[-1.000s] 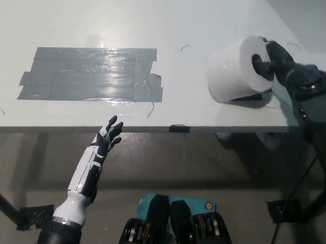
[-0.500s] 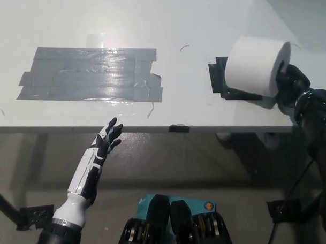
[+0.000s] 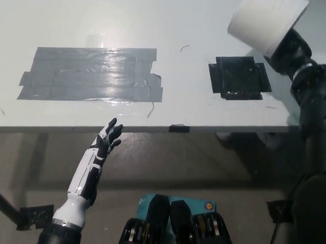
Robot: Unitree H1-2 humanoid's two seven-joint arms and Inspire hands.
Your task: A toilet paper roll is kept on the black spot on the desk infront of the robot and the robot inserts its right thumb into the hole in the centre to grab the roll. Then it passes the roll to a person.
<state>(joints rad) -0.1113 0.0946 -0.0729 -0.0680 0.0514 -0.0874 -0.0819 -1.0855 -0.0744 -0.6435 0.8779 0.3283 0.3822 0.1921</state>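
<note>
White desk, black spot

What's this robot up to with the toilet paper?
Its black right hand holds a toilet paper roll up in the air, clear of the black spot on the white desk. The white left hand is held open in the air in front of the desk. No person is in view.

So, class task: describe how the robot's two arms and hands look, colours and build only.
The left hand has dark fingers on a slim white forearm with black side panels and a grey cuff. The right hand and its arm are all black, built of bulky rounded segments.
</note>
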